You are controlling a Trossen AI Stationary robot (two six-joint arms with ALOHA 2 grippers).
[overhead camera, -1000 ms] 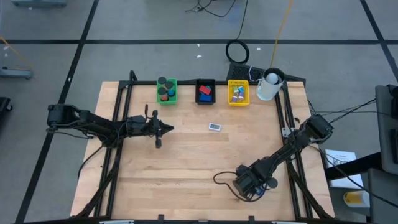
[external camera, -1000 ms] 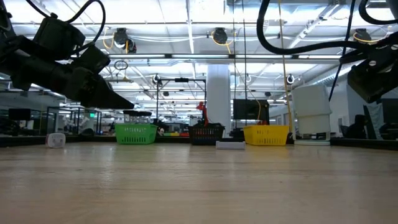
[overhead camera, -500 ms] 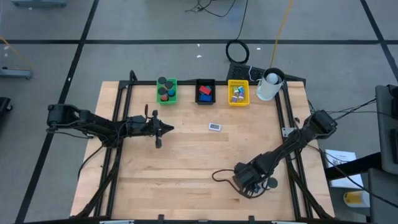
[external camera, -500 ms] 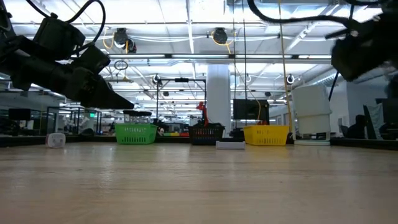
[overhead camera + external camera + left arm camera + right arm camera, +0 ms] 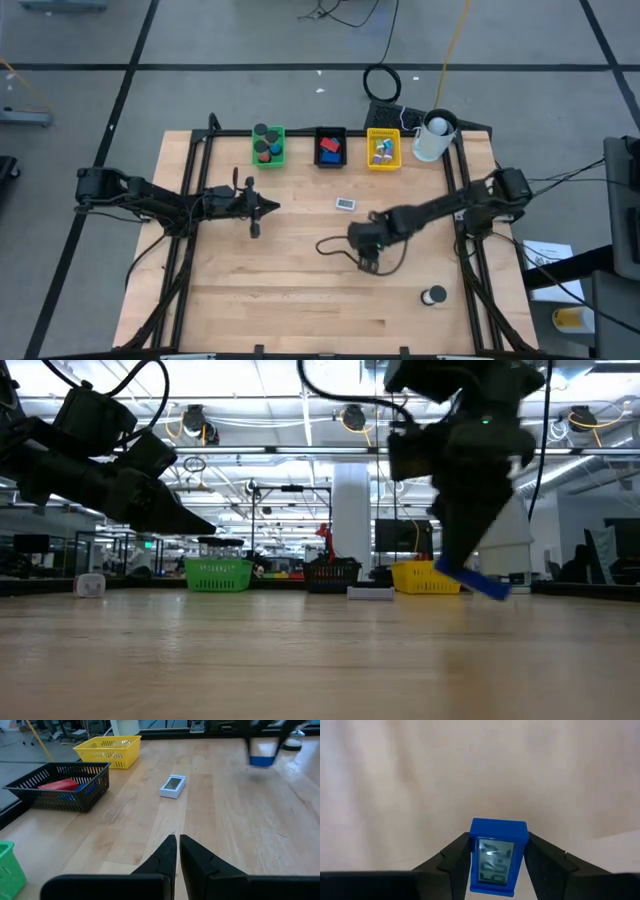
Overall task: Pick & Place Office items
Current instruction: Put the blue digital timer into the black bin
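Over wooden table (image 5: 300, 290), right tool (image 5: 498, 870) clamps a blue block (image 5: 498, 857) with small grey display; left tool (image 5: 177, 851) pinched closed.

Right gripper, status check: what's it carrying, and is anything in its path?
Right gripper shut on blue block, above mid-table. Left gripper shut, empty, waiting at left. White block lies close by, toward the black tray.
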